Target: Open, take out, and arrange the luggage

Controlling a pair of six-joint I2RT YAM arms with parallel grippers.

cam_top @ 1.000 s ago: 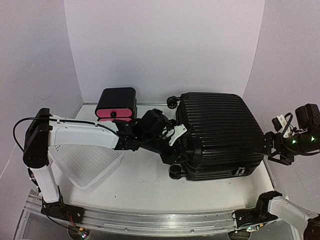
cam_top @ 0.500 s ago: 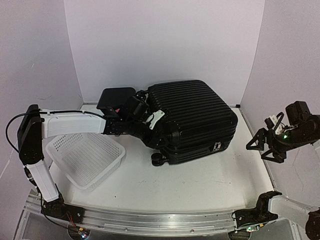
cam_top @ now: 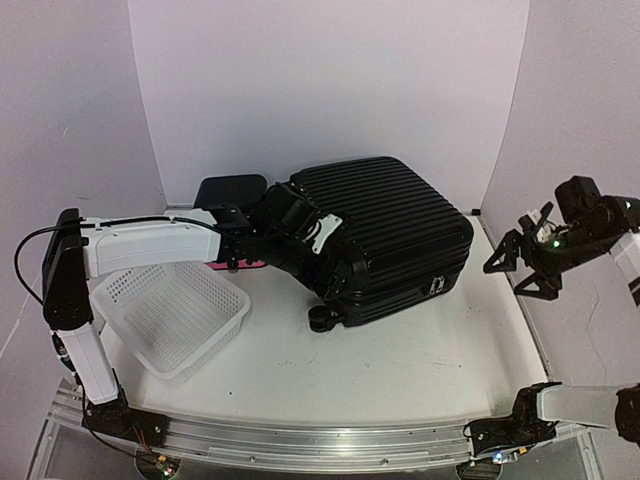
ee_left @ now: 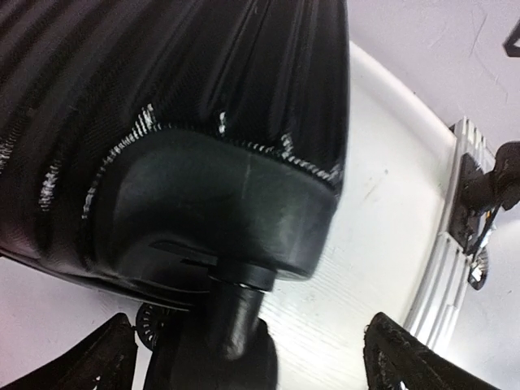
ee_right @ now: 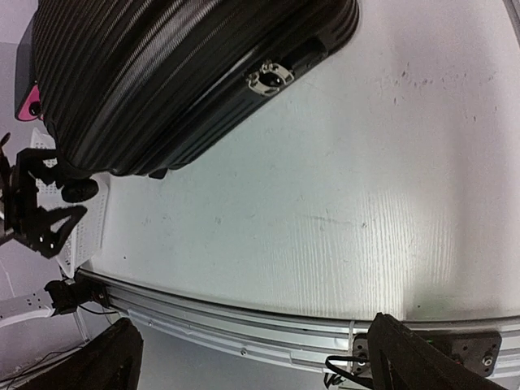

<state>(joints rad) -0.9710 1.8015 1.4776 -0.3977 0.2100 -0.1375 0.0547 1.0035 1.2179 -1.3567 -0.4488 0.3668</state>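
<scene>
Round luggage (ee_left: 203,97) wheel (ee_left: 223,353), L claw (ee_left: 256,363) gapes wide.

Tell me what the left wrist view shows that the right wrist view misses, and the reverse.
Left wrist only: a close look at the luggage corner, with its wheel housing and wheel. Right wrist only: the metal lock on the luggage's side, the left hand open around that wheel, and a pink drawer corner. Both: the ribbed black shell, the white table and the metal rail.
</scene>
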